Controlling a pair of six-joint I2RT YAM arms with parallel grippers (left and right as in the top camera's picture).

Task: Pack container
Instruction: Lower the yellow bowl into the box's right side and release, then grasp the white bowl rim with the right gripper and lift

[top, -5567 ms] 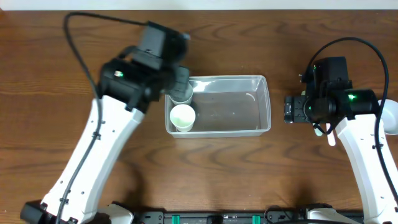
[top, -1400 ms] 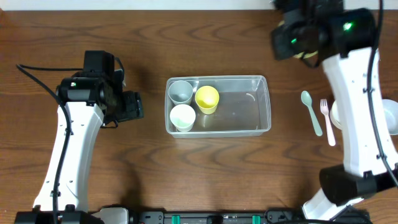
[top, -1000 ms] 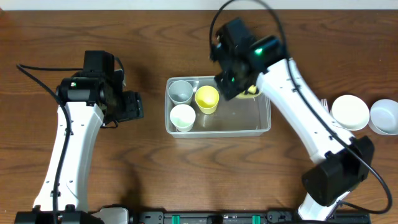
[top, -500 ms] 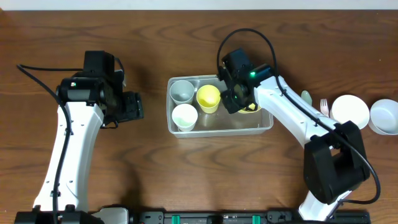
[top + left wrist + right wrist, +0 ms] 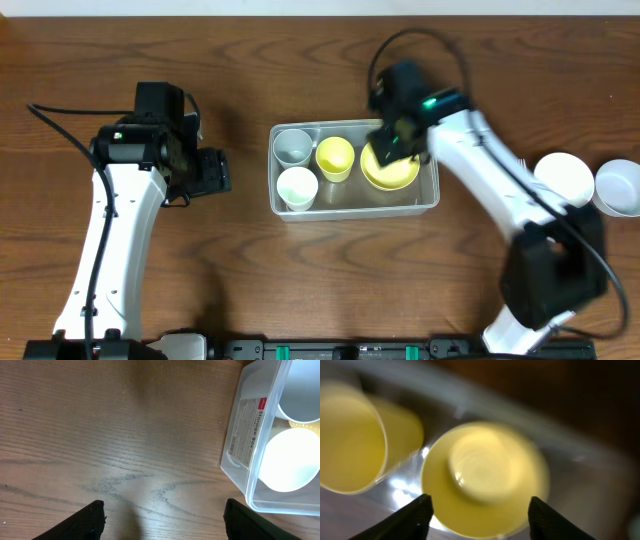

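Observation:
The clear container (image 5: 425, 200) stands mid-table. In it are a grey cup (image 5: 292, 146), a white cup (image 5: 295, 187), a yellow cup (image 5: 334, 158) and a yellow bowl (image 5: 390, 170) standing upright in the right half. My right gripper (image 5: 393, 148) hovers just above that bowl, open; in the right wrist view its fingers (image 5: 415, 515) stand wide apart over the bowl (image 5: 485, 477), beside the yellow cup (image 5: 350, 450). My left gripper (image 5: 215, 170) waits open over bare wood, left of the container (image 5: 245, 435), with nothing between its fingers (image 5: 92, 520).
A white bowl (image 5: 563, 180) and a pale bowl (image 5: 618, 187) sit at the right edge of the table. The right arm stretches across from there toward the container, hiding the wood beneath it.
The right arm lowered the yellow bowl into the container's right half, and its jaws closed, then opened again. The container slid slightly right. The left arm drew back to the left, away from the container, and its jaws opened.

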